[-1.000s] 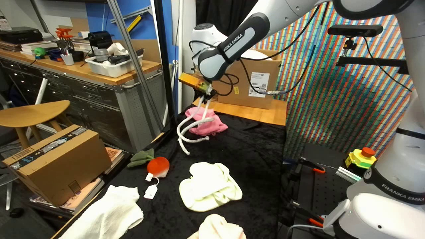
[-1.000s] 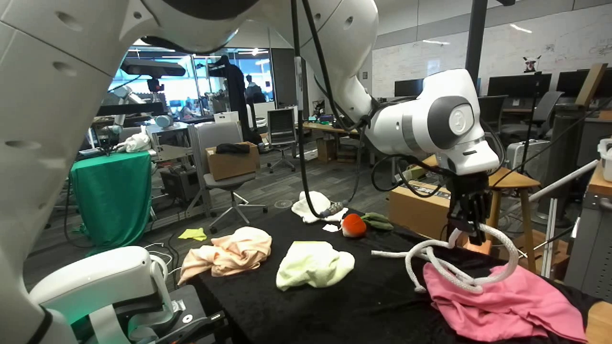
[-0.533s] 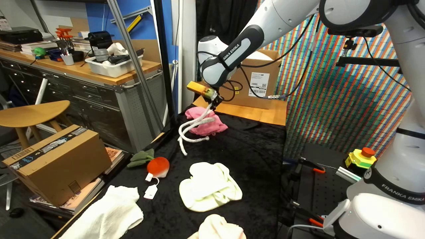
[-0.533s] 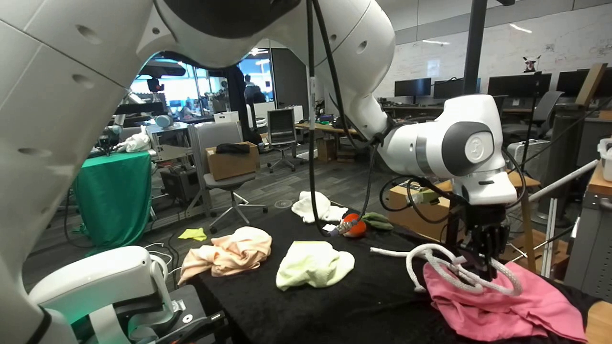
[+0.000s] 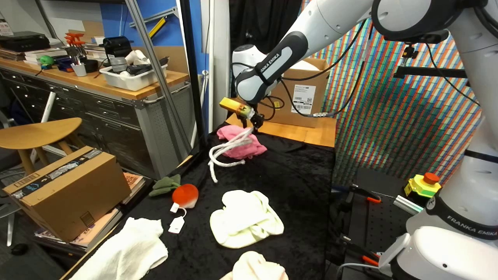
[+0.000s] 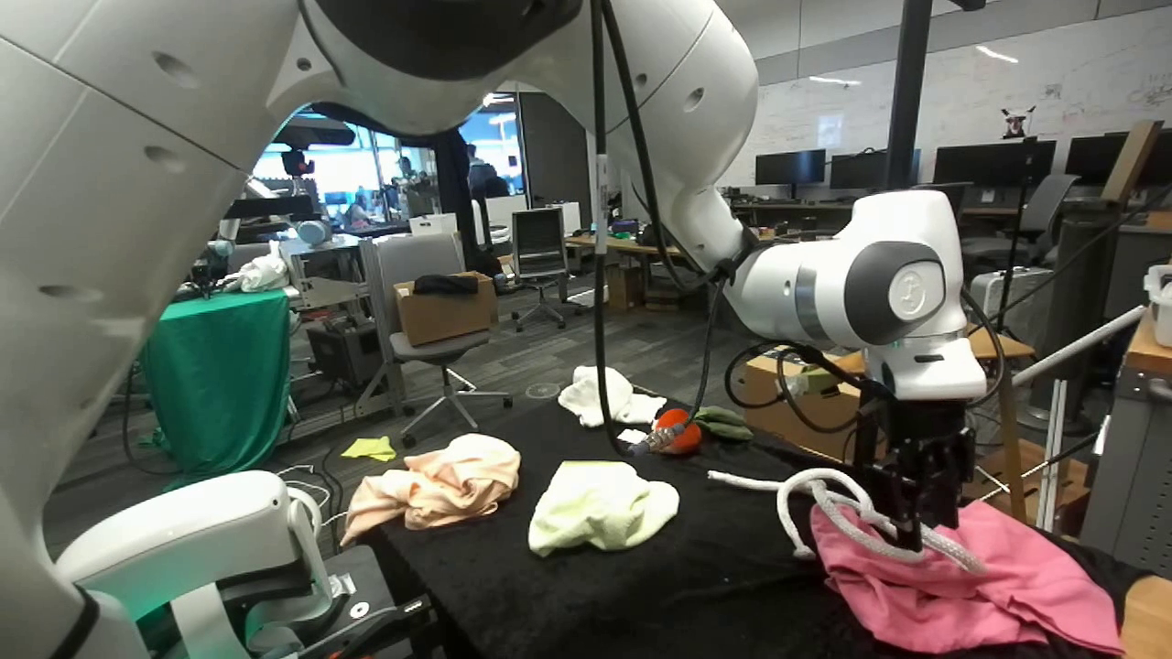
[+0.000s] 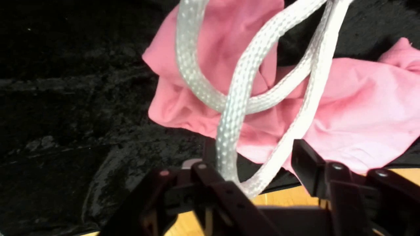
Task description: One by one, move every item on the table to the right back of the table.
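The claw [image 7: 251, 160] over there stands spread wide, a bend of the white rope [image 7: 234, 108] showing between its jaws, the rope's loose coils draped across the crumpled pink cloth [image 6: 989, 595] at one corner of the table [image 6: 659, 586].

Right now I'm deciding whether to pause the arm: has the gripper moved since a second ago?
Yes: in an exterior view, the gripper has come down toward the unmoved pink cloth.
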Controlling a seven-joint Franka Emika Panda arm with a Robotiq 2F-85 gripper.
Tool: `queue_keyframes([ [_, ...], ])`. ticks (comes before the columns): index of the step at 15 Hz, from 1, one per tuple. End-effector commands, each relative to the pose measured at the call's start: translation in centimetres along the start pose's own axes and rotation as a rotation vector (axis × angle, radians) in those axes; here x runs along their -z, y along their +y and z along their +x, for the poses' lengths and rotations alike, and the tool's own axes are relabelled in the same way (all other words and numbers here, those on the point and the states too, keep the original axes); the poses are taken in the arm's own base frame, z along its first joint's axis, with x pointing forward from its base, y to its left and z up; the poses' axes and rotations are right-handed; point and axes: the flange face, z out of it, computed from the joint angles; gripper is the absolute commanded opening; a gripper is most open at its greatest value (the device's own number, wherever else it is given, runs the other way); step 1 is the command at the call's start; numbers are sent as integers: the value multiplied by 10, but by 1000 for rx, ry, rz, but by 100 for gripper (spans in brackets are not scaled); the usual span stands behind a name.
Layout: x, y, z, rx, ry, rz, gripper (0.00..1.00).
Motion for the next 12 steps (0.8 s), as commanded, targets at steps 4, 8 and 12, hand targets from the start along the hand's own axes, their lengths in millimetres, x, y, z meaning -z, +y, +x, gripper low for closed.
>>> queue_keyframes([
  [4,72,10,-52,178,42,41,100],
  [8,131,18,-117,389,59,109,100],
  [12,178,26,-193,604,37,174,100],
])
